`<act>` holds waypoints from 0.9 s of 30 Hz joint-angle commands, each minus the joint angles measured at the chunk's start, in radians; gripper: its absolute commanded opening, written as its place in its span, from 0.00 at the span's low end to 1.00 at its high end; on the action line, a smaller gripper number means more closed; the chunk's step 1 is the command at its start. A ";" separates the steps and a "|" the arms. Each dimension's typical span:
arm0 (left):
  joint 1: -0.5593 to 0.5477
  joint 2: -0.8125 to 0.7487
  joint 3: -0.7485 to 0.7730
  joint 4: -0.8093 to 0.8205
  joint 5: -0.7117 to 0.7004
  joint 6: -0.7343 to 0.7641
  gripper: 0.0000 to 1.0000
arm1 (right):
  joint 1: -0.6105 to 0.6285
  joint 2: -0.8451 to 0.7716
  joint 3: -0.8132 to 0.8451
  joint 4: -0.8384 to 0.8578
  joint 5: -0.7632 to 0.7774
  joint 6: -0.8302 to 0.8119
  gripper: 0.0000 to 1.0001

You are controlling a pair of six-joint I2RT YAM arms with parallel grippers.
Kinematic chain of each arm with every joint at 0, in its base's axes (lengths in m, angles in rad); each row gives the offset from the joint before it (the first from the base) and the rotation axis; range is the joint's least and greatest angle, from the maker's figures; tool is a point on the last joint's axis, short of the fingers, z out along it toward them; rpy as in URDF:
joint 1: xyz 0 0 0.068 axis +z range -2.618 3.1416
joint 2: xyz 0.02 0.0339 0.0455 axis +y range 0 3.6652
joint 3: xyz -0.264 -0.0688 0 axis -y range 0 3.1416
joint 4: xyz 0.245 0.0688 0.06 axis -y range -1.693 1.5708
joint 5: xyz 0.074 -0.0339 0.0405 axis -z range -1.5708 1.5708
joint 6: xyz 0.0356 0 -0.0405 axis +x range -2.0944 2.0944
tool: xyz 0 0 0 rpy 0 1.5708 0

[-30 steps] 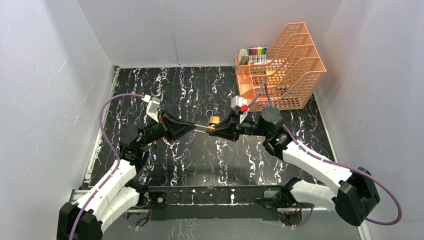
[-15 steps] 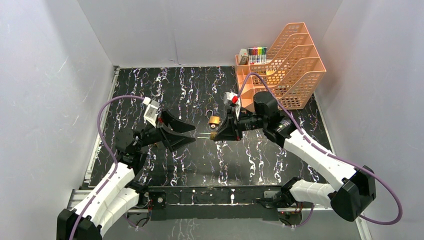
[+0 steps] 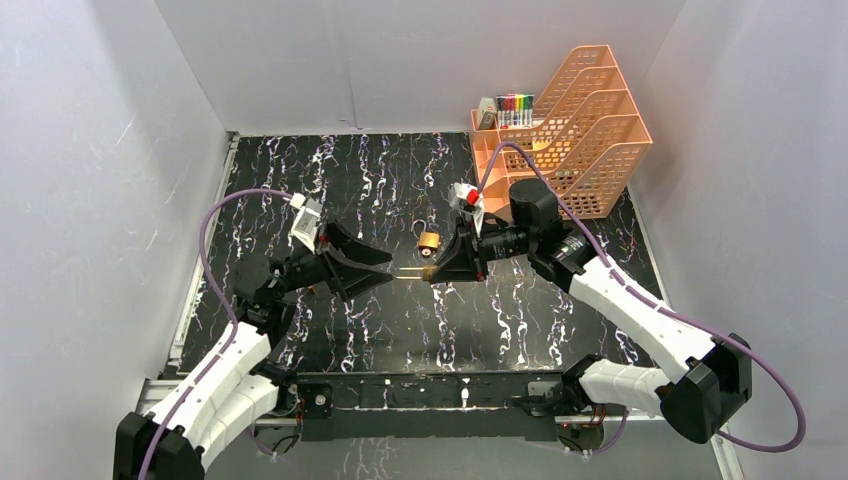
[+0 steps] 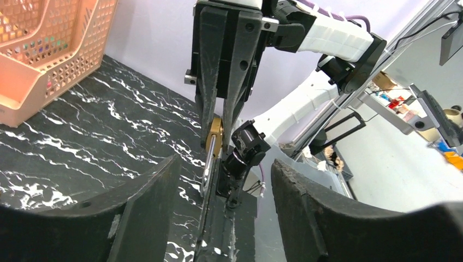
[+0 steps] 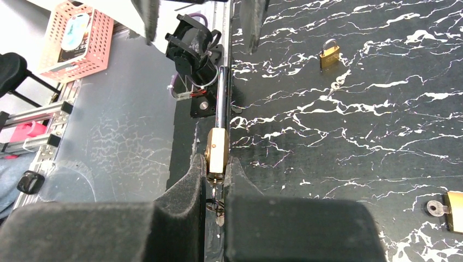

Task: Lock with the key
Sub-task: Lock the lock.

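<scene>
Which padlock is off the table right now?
The brass padlock clamped in the right tool, shackle toward the open left tool. The far padlock and the padlock beside the silver key both lie on the table.

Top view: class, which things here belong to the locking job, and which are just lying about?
For the job: brass padlock with silver shackle, clamped in the right gripper; open left gripper facing it.
Lying about: orange plastic file tray; coloured marker pens; second small brass padlock.
</scene>
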 commanded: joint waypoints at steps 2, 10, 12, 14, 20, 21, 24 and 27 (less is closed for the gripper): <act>-0.005 0.017 0.024 0.030 0.036 -0.009 0.47 | -0.004 -0.015 0.058 0.020 -0.052 0.000 0.00; -0.004 0.023 0.027 0.029 0.075 -0.019 0.26 | -0.006 -0.001 0.063 0.033 -0.067 0.012 0.00; -0.004 0.027 0.024 0.029 0.083 -0.021 0.27 | -0.006 0.003 0.066 0.032 -0.067 0.012 0.00; -0.004 0.031 0.019 0.029 0.092 -0.026 0.34 | -0.007 0.006 0.069 0.031 -0.069 0.013 0.00; -0.008 0.043 0.003 0.028 0.088 -0.032 0.52 | -0.008 0.021 0.077 0.035 -0.081 0.021 0.00; -0.007 0.045 0.003 0.027 0.090 -0.031 0.51 | -0.008 0.024 0.079 0.035 -0.082 0.022 0.00; -0.010 0.049 0.009 0.029 0.098 -0.025 0.38 | -0.008 0.032 0.085 0.036 -0.086 0.025 0.00; -0.010 0.057 0.013 0.029 0.105 -0.025 0.13 | -0.008 0.038 0.089 0.036 -0.090 0.027 0.00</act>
